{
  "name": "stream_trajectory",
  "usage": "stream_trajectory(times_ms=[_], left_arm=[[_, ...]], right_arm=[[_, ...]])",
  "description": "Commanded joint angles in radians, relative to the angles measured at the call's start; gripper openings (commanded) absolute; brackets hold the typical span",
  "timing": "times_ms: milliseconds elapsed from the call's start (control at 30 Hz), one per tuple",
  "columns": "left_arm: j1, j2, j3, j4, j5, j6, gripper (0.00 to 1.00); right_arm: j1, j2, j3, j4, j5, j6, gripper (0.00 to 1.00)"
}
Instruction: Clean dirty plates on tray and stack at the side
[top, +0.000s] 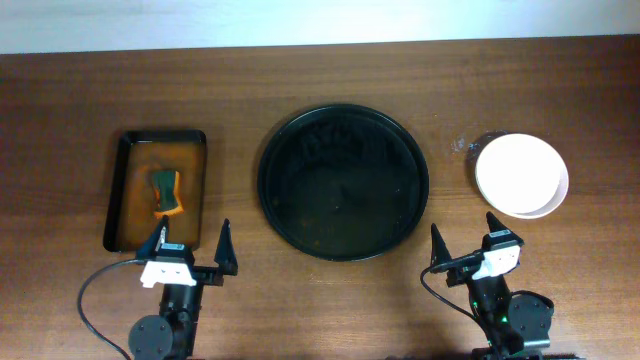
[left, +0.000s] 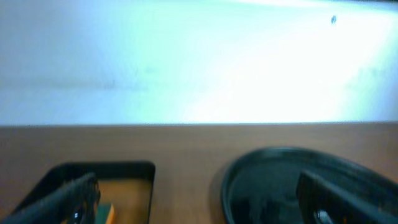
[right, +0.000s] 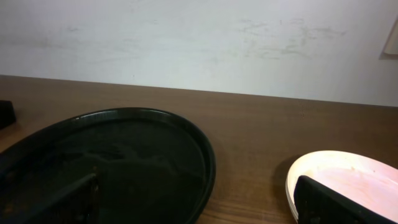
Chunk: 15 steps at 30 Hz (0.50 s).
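The large round black tray (top: 343, 182) sits mid-table with nothing on it; it also shows in the left wrist view (left: 280, 180) and the right wrist view (right: 124, 155). White plates stand stacked (top: 521, 176) on the table right of the tray, also seen in the right wrist view (right: 348, 177). My left gripper (top: 192, 244) is open and empty near the front edge, below the small rectangular tray. My right gripper (top: 462, 240) is open and empty, in front of the plate stack.
A small rectangular dark tray (top: 135, 190) with brownish liquid holds a green and orange sponge (top: 167, 192) at the left. A few wet spots are on the table just left of the plate stack. A white wall runs behind the table.
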Motion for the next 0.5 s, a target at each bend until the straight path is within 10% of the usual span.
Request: stream_trajectory(times_ms=[0, 467], left_arm=[[-0.004, -0.052, -0.03, -0.045, -0.009, 0.034, 0.99], [-0.004, -0.074, -0.03, -0.196, -0.015, 0.033, 0.99]], right_arm=[[0.007, -0.008, -0.005, -0.005, 0.008, -0.003, 0.99], [0.007, -0.008, -0.005, -0.005, 0.008, -0.003, 0.99]])
